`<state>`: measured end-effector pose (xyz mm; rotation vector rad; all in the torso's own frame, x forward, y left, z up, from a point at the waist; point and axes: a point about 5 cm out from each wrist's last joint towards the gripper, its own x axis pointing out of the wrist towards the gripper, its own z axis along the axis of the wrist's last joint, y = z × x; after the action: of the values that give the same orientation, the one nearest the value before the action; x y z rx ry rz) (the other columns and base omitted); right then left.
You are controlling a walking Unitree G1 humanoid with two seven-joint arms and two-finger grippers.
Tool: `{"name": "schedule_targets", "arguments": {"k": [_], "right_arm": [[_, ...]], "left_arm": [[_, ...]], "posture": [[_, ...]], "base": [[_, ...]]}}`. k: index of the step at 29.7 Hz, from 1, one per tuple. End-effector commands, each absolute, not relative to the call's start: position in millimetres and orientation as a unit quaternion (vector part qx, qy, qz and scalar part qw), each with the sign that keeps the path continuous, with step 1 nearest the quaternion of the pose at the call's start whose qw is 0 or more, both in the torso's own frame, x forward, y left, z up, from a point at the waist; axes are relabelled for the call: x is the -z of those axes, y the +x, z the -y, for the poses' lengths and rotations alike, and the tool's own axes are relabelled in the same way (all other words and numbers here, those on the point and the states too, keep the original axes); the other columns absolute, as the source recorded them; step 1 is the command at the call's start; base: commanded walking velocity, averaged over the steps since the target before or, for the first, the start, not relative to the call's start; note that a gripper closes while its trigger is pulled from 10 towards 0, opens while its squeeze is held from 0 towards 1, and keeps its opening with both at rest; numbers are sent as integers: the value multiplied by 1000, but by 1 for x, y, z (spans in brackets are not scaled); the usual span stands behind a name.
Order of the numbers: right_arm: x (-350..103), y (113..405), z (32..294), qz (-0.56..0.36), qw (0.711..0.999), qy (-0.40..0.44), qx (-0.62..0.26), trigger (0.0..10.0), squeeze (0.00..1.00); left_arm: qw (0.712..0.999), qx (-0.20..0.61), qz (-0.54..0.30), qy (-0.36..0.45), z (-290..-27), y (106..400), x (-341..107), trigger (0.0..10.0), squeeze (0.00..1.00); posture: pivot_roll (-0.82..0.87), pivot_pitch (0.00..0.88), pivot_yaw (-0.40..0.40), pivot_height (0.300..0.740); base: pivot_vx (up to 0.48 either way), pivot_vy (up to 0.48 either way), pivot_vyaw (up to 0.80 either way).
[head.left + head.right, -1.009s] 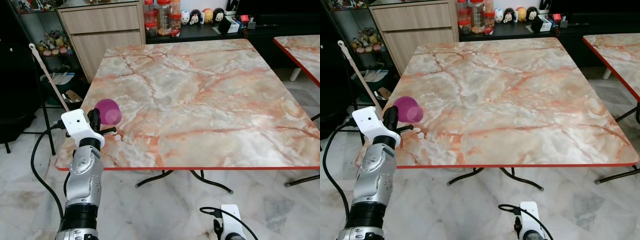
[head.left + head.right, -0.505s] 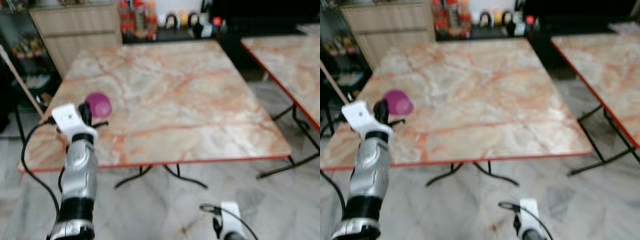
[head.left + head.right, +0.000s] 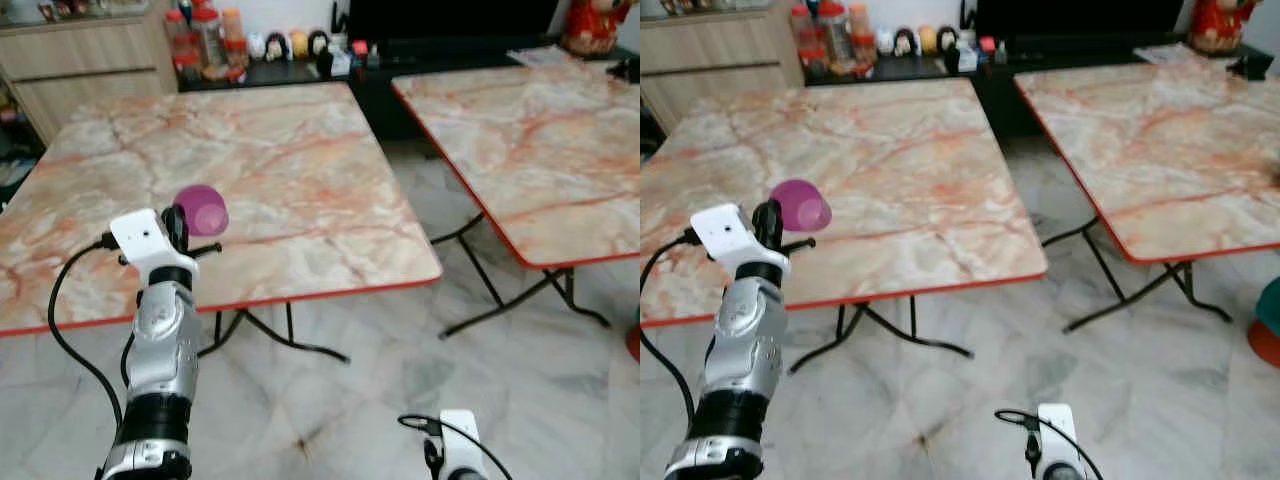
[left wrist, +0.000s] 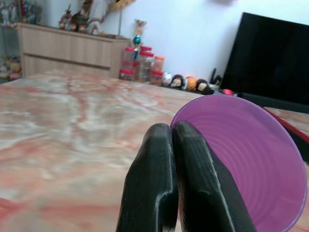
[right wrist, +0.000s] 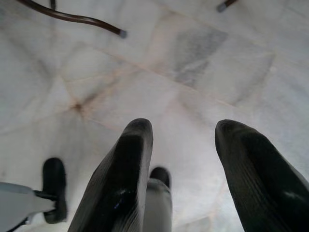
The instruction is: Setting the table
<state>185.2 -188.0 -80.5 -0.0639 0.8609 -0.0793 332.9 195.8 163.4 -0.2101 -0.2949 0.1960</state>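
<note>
- The left claw [image 3: 196, 222] is up in the air, squeezed tight on the rim of a purple cup [image 3: 203, 209]. Its two black fingers [image 4: 166, 183] pinch the edge, one of them inside the cup.
- The cup tips on its side, with its open mouth facing back toward the claw. It floats just above the near edge of the marble worktop [image 3: 260, 150] and is not touching it.
- The cup looks like thin plastic, so it is likely very light and a bit bendy. It may be slippery, and a hard squeeze could squash the rim. The rim seems a good place to hold it, and it needs turning upright before it is set down.
- Past the claw, the worktop is flat and smooth, pink and white with a red edge.
- Behind it are a wooden cabinet [image 3: 80, 55], some red-lidded jars [image 3: 205, 40] and little toy figures [image 3: 285, 44].
- Further right stands a second worktop [image 3: 520, 130] of the same kind, well apart from the cup.
- The right claw [image 5: 190, 164] hangs low over the pale tiled floor [image 3: 400, 370] with its fingers apart and nothing in them.
</note>
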Motion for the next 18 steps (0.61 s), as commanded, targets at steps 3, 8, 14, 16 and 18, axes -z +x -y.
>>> {"name": "schedule_targets", "arguments": {"k": [3, 8, 14, 16, 18], "right_arm": [[80, 185, 193, -415, 908, -35, 42, 10000, 0], [80, 184, 194, -416, 908, -39, 40, 10000, 0], [80, 185, 195, -415, 908, -42, 38, 10000, 0], [79, 185, 194, -415, 908, -42, 38, 10000, 0], [79, 186, 194, -414, 908, -42, 37, 10000, 0]], "left_arm": [[978, -90, 155, -106, -190, 333, -167, 10000, 0], [979, -86, 154, -106, -188, 333, -166, 10000, 0], [979, -81, 153, -107, -186, 334, -166, 10000, 0], [979, -79, 153, -107, -185, 334, -166, 10000, 0], [979, -76, 153, -108, -184, 335, -166, 10000, 0]], "posture": [[28, 32, 49, 740], [26, 24, 48, 740], [21, 9, 49, 740], [21, 6, 50, 740], [22, 1, 50, 740]], "base": [[0, -477, 0], [0, -477, 0], [0, -472, 0], [0, -472, 0], [0, -472, 0]]}}
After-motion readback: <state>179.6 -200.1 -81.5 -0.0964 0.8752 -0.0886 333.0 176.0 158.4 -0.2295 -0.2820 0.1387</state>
